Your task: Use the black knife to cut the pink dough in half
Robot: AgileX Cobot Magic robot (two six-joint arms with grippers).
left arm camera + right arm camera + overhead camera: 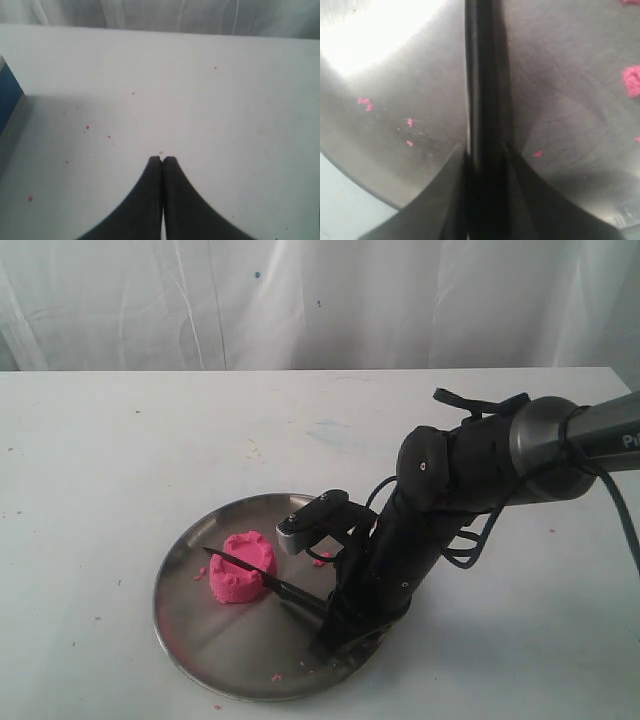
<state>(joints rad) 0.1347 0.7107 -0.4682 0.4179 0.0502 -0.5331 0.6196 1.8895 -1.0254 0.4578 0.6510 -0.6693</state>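
The pink dough (243, 566) is a round puck with a notched rim, lying on the left part of the steel plate (195, 640). The black knife (250, 572) slants across it, its blade sunk into the puck's near side and its tip pointing left. My right gripper (330, 625) is shut on the knife's handle at the plate's right side. In the right wrist view the black knife (484, 75) runs straight out from between the fingers of the right gripper (485, 150). My left gripper (162, 160) is shut on nothing, over bare table, outside the exterior view.
Tiny pink crumbs (322, 560) lie scattered on the plate and on the white table (110, 460). A blue-edged object (7, 95) shows at one edge of the left wrist view. A white curtain hangs behind the table.
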